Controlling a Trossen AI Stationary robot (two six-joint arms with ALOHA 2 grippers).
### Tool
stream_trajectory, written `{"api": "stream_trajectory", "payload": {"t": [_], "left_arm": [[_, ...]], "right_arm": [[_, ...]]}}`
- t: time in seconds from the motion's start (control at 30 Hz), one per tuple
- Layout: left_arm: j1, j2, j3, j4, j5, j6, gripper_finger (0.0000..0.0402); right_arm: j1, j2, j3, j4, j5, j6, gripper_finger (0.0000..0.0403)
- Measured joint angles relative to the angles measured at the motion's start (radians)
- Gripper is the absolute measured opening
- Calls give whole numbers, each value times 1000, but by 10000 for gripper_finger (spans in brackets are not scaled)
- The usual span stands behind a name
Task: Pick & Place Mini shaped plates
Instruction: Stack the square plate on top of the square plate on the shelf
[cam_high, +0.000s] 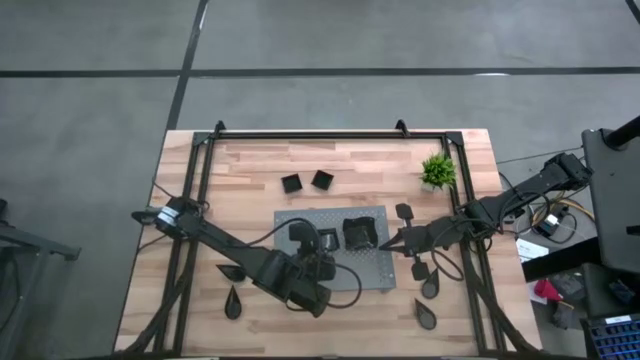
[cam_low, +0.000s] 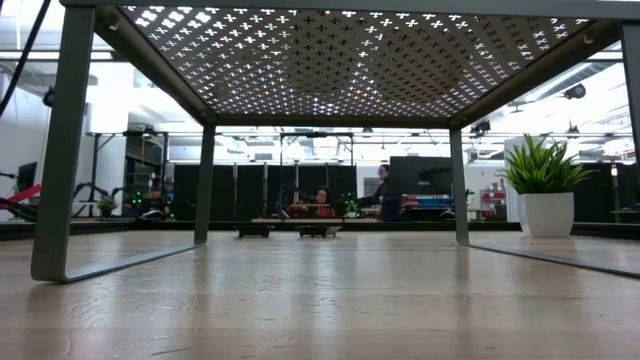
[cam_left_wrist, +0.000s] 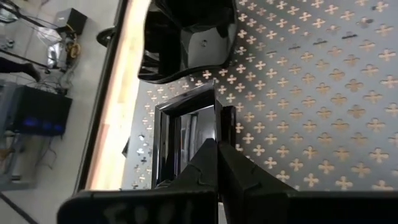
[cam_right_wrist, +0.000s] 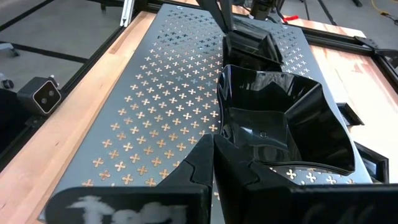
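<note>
A grey perforated board (cam_high: 300, 222) stands on legs (cam_low: 60, 150) in the middle of the table. Two black mini plates rest on it. A square plate (cam_left_wrist: 186, 134) sits at the board's middle, with my left gripper (cam_left_wrist: 217, 147) shut at its rim, coming from the near left. A wavy-edged plate (cam_right_wrist: 280, 118) sits beside it toward the right. My right gripper (cam_right_wrist: 213, 139) is shut at its rim, coming from the right. In the high view the two plates (cam_high: 325, 238) (cam_high: 360, 232) lie side by side. The low view shows neither gripper. My left gripper pinches one side wall of the square plate (cam_left_wrist: 219, 121) between its fingers, one finger on the plate's inner side and one outside. The fingers slant down from the table's near left. The plate rests tilted on the board, one side raised. My right gripper has its shut fingertips at the wavy-edged plate's rim (cam_right_wrist: 221, 127), at the corner nearest the table's right. The fingers slant down from the right and hide the place of contact. The plate sits on the board.
Two small square plates (cam_high: 291, 183) (cam_high: 322, 180) lie on the table beyond the board. Teardrop plates lie at the near left (cam_high: 232, 270) and several at the right (cam_high: 426, 315). A potted plant (cam_high: 437, 172) stands far right. A black frame (cam_high: 330, 135) runs round the table.
</note>
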Motion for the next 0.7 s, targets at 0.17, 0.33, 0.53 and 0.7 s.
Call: {"api": "stream_trajectory", "payload": {"t": [0.17,0.33,0.53,0.7], "left_arm": [[0,0,-4,-29,-9,-16,0],[0,0,-6,-34,0,-18,0],[2,0,-6,-27,5,-45,4],[8,0,-32,-34,4,-67,19]], "right_arm": [[0,0,0,0,0,0,8],[0,0,0,0,0,0,8],[0,0,0,0,0,0,8],[0,0,0,2,0,0,8]]}}
